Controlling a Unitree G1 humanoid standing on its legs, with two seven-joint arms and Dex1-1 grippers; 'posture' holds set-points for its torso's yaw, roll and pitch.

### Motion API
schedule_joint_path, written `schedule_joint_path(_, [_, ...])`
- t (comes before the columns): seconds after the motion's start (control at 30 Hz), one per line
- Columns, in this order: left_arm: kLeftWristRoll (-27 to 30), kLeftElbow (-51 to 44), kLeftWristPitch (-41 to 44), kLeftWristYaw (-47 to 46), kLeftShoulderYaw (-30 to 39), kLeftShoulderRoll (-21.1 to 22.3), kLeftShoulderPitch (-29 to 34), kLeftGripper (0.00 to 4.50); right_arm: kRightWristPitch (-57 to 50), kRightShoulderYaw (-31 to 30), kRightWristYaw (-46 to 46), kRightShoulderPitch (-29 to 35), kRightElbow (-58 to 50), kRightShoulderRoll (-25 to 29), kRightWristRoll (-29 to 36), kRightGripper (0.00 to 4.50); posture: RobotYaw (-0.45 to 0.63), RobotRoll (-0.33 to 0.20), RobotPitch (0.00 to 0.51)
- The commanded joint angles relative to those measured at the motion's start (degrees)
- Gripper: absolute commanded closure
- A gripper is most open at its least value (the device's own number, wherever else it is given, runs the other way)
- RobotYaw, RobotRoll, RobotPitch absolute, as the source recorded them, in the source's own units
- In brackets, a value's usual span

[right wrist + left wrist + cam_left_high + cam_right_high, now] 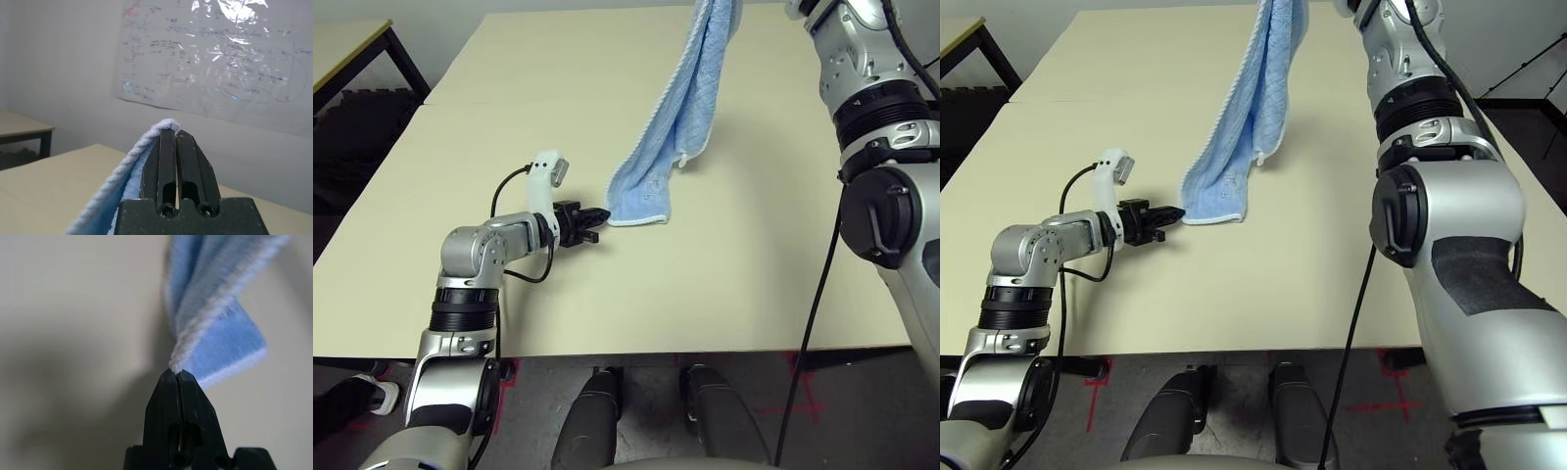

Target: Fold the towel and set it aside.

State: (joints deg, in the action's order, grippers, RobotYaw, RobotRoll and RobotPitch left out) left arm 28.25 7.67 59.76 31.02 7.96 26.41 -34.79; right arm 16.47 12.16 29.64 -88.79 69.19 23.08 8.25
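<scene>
The light-blue towel [677,116] with white edging hangs stretched from high at the table's far side down to the tabletop, where its lower end [1217,196] rests bunched. My left gripper [599,225] lies low on the table at the towel's lower corner, its jaws shut on the white edging [177,361]. The right gripper [171,131] is raised high, shut on the towel's upper edge [128,159], which drapes over its fingertips. My right arm [873,98] rises along the right side.
The cream table [509,127] stretches wide to the left of and in front of the towel. A second table with a black frame [357,59] stands at far left. On the wall beyond hangs a whiteboard [220,58].
</scene>
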Motion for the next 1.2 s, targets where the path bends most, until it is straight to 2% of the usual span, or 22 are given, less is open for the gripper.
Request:
schedule_joint_path(0.03, [-1.1, 1.2, -1.3, -1.2, 2.3, 2.5, -0.4, 4.48, -0.2, 0.7, 0.3, 1.8, 0.1, 1.0, 0.2, 4.5, 0.07, 0.0, 0.15])
schedule_joint_path(0.2, [-3.5, -1.5, -2.7, -1.2, 2.3, 8.9, -0.8, 4.48, -1.1, 0.9, 3.4, 6.4, -1.0, 2.7, 0.8, 4.5, 0.07, 0.0, 0.153])
schedule_joint_path(0.4, [-5.4, -7.1, -3.9, -1.8, 3.1, 16.2, -2.7, 4.48, -4.3, 3.1, 14.0, 15.5, -4.7, 3.9, 5.6, 4.5, 0.08, 0.0, 0.157])
schedule_joint_path(0.6, [-14.0, -3.3, -14.1, -5.7, 2.1, 22.4, -6.7, 4.48, -17.2, 1.6, 28.6, 26.2, -10.3, 8.8, 7.9, 4.5, 0.07, 0.0, 0.175])
schedule_joint_path(0.73, [-17.3, 2.9, -20.3, -8.1, 2.0, 21.9, -11.8, 4.48, -25.7, 1.4, 31.4, 30.1, -13.4, 11.8, 8.4, 4.5, 0.05, 0.0, 0.181])
schedule_joint_path(0.83, [-16.9, 7.0, -21.2, -7.3, 2.0, 20.7, -14.8, 4.48, -33.8, 2.0, 32.5, 30.7, -15.7, 13.3, 10.0, 4.5, 0.04, 0.0, 0.185])
schedule_joint_path(0.9, [-16.4, 8.8, -20.5, -5.8, 1.2, 20.2, -15.8, 4.48, -35.1, 1.4, 32.1, 31.0, -17.2, 13.7, 9.6, 4.5, 0.03, 0.0, 0.189])
schedule_joint_path(1.0, [-16.3, 11.4, -20.2, -5.6, 0.8, 18.7, -17.4, 4.48, -29.8, 0.9, 25.2, 29.8, -16.4, 12.6, 7.0, 4.5, 0.02, 0.0, 0.19])
schedule_joint_path(1.07, [-16.6, 13.2, -21.1, -7.1, 1.3, 17.3, -18.3, 4.48, -22.7, 0.9, 16.6, 27.9, -14.4, 11.4, 4.4, 4.5, 0.03, 0.0, 0.191])
schedule_joint_path(1.2, [-17.9, 17.9, -31.0, -15.6, 5.4, 14.0, -20.4, 4.48, -12.9, 4.9, 9.7, 22.2, -12.1, 8.1, 6.8, 4.5, 0.02, 0.0, 0.186])
